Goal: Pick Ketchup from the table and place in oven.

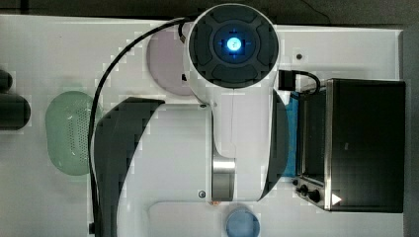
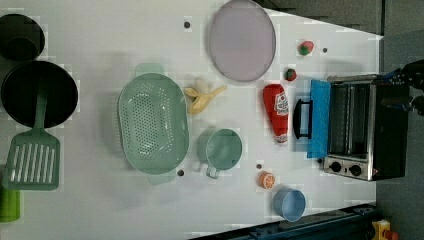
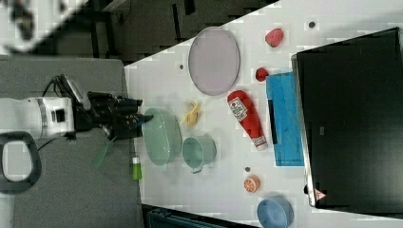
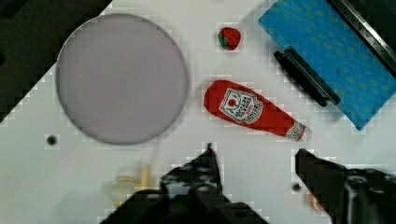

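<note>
With the gripper [image 4: 254, 156] held spread and empty above the table [image 2: 100, 210], the ketchup [image 2: 276, 111], lying beside the oven [image 2: 367, 125] door, could be rolled away if grasped off-centre.

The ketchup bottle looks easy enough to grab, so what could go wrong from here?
The ketchup lies flat on the table, tapering to its cap, so it might slip or tilt in the open pincer unless gripped at the wide body. A strawberry and the plate sit nearby and could get nudged. The oven door lies open just beside the cap, so the route in probably has to clear its handle.
</note>
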`<state>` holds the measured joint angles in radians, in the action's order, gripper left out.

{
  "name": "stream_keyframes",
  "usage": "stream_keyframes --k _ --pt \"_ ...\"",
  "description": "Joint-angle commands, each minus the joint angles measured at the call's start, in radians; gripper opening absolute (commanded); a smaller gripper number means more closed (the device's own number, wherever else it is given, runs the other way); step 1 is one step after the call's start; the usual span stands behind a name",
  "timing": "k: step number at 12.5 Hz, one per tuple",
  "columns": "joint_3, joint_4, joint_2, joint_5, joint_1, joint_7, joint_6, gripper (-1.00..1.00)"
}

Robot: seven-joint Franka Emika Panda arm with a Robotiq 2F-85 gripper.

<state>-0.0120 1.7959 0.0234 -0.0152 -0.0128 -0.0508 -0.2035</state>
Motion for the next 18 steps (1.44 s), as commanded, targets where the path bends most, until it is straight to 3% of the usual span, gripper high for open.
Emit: stream_keyframes --k 1,3,6,13,18 --pt "-0.049 0.190 0.397 0.025 0.038 -0.112 0.185 0.59" --pt "-0.048 0.192 0.397 0.025 0.037 -0.111 0.185 0.99" --pt "-0.046 0.208 0.369 0.025 0.034 -0.071 0.151 1.00" --pt "-0.047 0.276 0.130 0.025 0.027 0.652 -0.011 1.00" --pt "-0.050 0.300 -0.091 0.025 0.028 0.956 -0.211 1.00"
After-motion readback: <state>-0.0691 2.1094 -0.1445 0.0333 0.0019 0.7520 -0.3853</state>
